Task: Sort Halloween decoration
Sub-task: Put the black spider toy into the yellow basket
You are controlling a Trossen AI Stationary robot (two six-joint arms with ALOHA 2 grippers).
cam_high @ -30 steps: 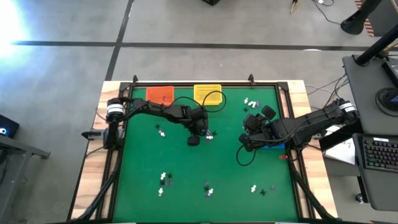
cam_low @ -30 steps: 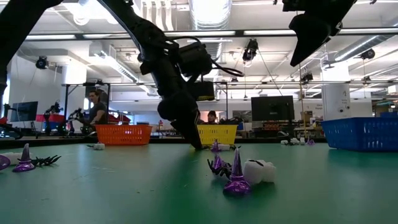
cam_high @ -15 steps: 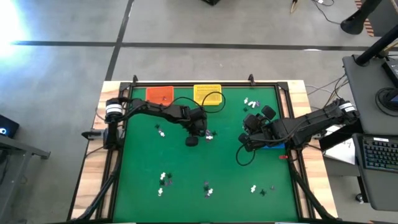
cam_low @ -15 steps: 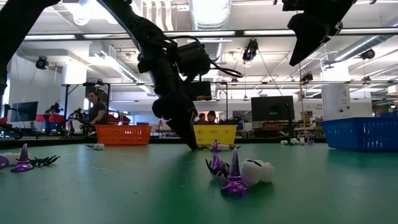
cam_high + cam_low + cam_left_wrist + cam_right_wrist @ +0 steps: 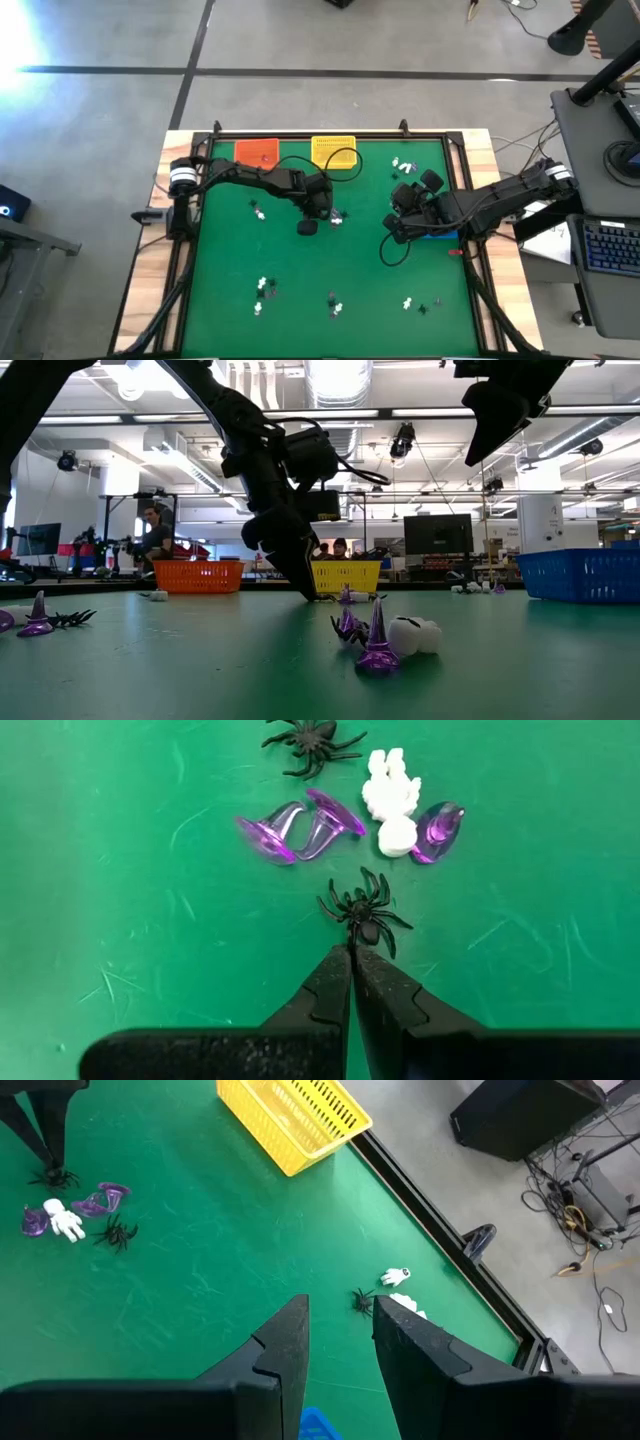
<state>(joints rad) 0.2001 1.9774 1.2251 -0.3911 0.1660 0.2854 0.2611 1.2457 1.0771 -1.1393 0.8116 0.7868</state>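
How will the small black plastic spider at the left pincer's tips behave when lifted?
The small black plastic spider is tiny with thin splayed legs, so it is probably very light and may snag or flick away. The shut left pincer meets it only at one edge, a hold that looks marginal. Flat on the green mat, it seems unlikely to roll.

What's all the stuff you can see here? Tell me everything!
table: one, green top
orange basket: one, far edge
yellow basket: one, beside the orange one
blue basket: one, right side
black spiders: two, mid-table cluster
purple hats: at least two, same cluster
white figure: one, same cluster
other trinkets: many, white, black and purple, scattered in small clusters
people: two, in the room behind
left gripper: black, shut, tips at a spider
right gripper: black, open, above the table's right side
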